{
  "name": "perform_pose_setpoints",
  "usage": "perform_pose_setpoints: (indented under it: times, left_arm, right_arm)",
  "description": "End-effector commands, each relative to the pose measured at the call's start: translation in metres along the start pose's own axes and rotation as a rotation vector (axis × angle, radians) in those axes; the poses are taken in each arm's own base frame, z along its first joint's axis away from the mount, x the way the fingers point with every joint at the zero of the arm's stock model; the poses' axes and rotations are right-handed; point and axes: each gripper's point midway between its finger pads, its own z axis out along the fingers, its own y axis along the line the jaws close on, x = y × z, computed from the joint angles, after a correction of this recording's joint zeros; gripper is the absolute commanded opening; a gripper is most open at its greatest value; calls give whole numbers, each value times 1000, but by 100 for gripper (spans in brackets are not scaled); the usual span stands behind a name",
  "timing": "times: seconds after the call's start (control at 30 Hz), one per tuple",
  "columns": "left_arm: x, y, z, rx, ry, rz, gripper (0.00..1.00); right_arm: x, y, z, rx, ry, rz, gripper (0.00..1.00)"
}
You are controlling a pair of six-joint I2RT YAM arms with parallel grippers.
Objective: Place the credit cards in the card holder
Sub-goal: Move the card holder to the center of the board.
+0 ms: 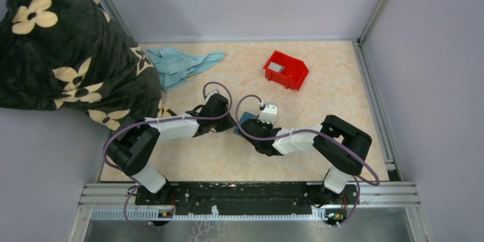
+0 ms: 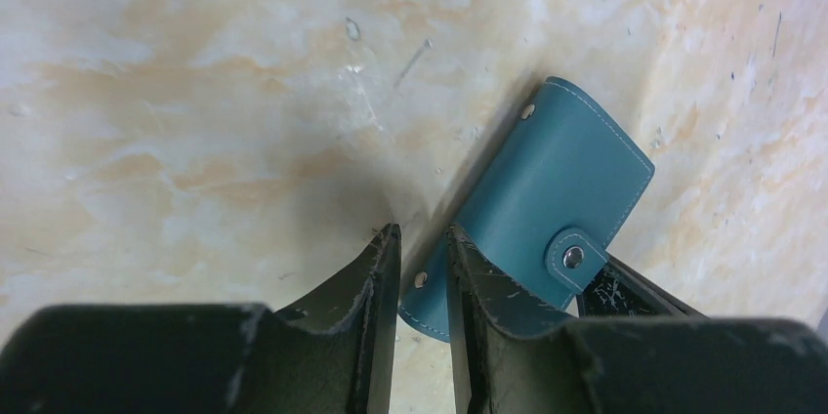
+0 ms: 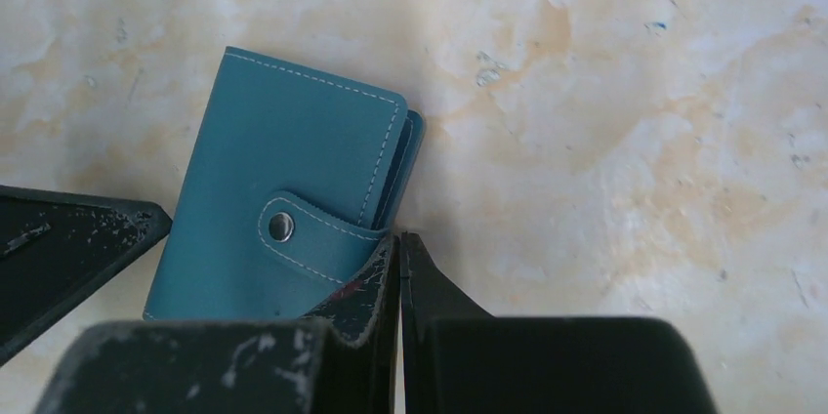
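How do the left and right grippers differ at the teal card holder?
The left gripper has its fingers slightly apart, an edge of the card holder showing in the gap; the right gripper has them shut together, nothing between. The left gripper is at the holder's studded edge; the right gripper is at the opposite edge, by the snapped strap. Both are low beside the holder.

Pale lilac walls (image 1: pixel 240 2), marbled beige tabletop (image 1: pixel 342 93) (scuffed), aluminium frame rails (image 1: pixel 377 5)

Beige marbled table (image 1: pixel 342 116) carries a closed teal card holder (image 3: pixel 293 150), blue cloth (image 1: pixel 178 65), red bin (image 1: pixel 297 76).
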Motion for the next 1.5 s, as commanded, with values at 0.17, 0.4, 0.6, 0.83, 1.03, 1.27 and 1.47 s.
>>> perform_pose_setpoints:
  times: [0.17,0.4,0.6,0.83,1.03,1.27,1.47]
  left_arm:
    - [10,24,3,-77,57,43,31]
    - [8,28,3,-85,54,36,31]
    - [3,30,3,-96,44,30,32]
    - [-9,36,-2,-135,11,28,38]
    - [-28,40,-11,-187,-42,38,43]
    - [-58,36,-39,-241,-130,47,52]
    - [-85,13,-74,-164,-224,81,63]
  right_arm:
    - [7,20,28,-68,99,-28,0]
    - [-3,30,41,-82,100,-44,0]
    - [-2,28,40,-82,101,-40,0]
    - [-13,19,35,-59,70,-61,0]
    - [-40,10,19,-50,10,-67,13]
    - [-77,-1,-5,-61,-49,-116,32]
    - [-101,-22,-29,-45,-87,-215,61]
